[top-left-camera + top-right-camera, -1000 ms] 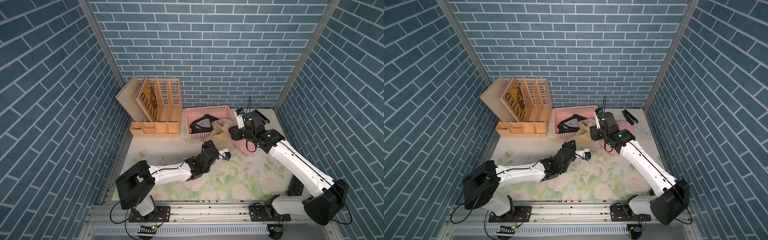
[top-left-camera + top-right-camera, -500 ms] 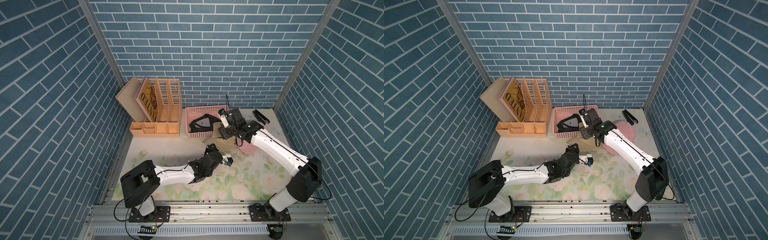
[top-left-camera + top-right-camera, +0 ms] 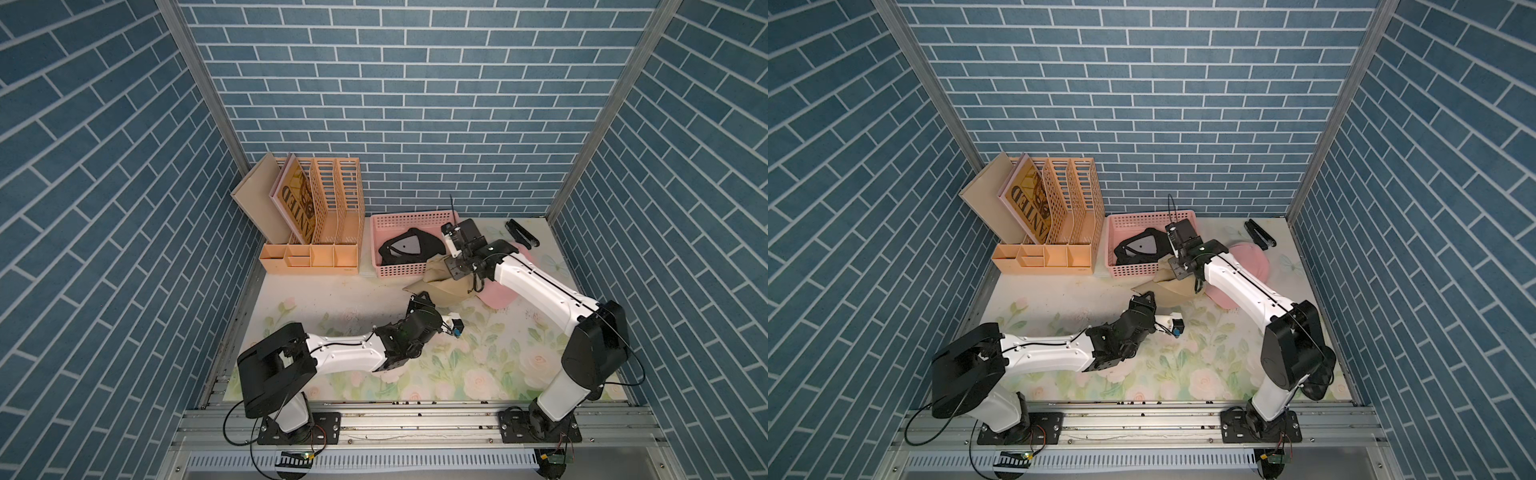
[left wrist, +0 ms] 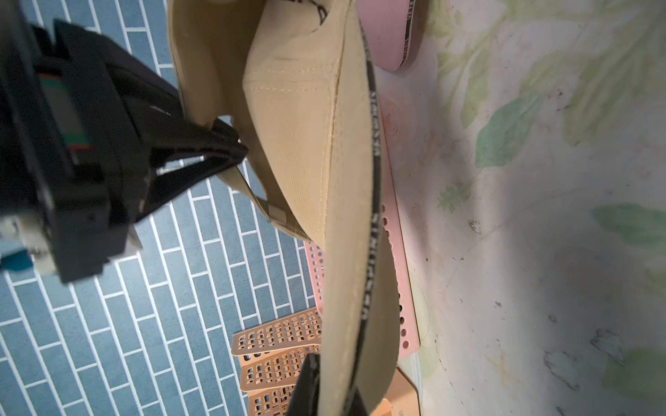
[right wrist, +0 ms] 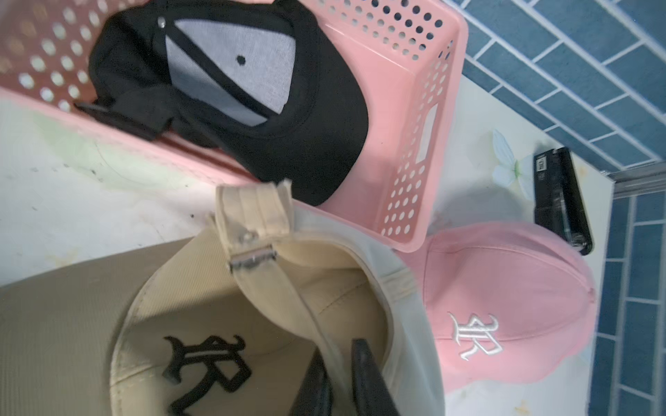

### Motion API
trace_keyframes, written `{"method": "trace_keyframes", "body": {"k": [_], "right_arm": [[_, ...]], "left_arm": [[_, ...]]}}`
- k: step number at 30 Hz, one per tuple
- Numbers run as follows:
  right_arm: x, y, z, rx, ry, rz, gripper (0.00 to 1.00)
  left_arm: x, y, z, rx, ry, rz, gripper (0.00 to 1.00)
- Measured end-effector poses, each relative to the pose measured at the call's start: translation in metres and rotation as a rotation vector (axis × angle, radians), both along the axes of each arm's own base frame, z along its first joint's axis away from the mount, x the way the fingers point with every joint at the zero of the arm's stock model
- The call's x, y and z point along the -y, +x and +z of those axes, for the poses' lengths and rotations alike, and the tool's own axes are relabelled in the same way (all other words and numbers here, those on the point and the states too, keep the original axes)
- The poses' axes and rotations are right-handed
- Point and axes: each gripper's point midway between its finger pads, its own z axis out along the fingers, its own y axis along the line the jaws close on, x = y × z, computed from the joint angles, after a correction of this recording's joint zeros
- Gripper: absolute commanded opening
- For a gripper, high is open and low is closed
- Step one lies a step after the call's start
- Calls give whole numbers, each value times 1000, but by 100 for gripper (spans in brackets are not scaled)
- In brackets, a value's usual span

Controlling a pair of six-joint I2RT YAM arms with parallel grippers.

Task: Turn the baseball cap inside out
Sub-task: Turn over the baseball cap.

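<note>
Nearest my camera head, the left arm (image 3: 345,353) lies low and stretched over the floral tabletop (image 3: 478,357), wrist rolled on its side, reaching toward the back. The left jaws are clamped on the brim tip of the beige baseball cap (image 3: 442,286); my left wrist view shows the brim pinched between them.

That cap sits between my two arms, just in front of the pink basket (image 3: 411,217). Its long axis runs from the brim, which points toward the near left, back to the strap by the basket. The hollow faces up, and in my right wrist view a black gothic letter shows inside the rim.

The right arm (image 3: 540,286) reaches from the near right, elbow raised and wrist bent down over the crown. The right jaws are together on the cap's rear edge, beside the buckle strap.

I count two arms and three caps: the beige one, a pink cap (image 3: 496,295) touching it on the tabletop, and a black cap (image 3: 405,247) in the basket. Farther back stand one orange file organizer (image 3: 332,232) and one black stapler (image 3: 521,235).
</note>
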Motion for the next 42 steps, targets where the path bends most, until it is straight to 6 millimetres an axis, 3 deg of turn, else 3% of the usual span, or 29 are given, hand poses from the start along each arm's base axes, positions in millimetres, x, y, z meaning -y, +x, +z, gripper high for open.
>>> {"method": "trace_keyframes", "body": {"k": [5,7,10,17,22,27,32,38,42], "right_arm": [[53,12,29,48,318,-120,5],[63,14,36,62,411,-142,6],[64,16,29,45,529,-151,7],[60,-2,-18,-92,665,-197,12],[53,-8,-17,-102,734,-193,19],[40,-26,5,-72,821,-112,35],[37,-37,45,32,840,-19,54],[47,-36,89,221,732,60,61],[59,-36,95,301,615,80,63]], "left_arm": [[-5,-8,17,21,-95,-16,0],[-5,-12,32,36,-157,-30,0],[-9,-18,50,48,-231,-43,0],[-22,-25,91,53,-426,-49,0],[-46,-6,105,43,-541,29,0],[-58,10,110,5,-638,87,0],[-45,8,124,-71,-732,52,0],[-29,0,128,-203,-739,-9,0],[-30,0,126,-249,-723,2,0]]}}
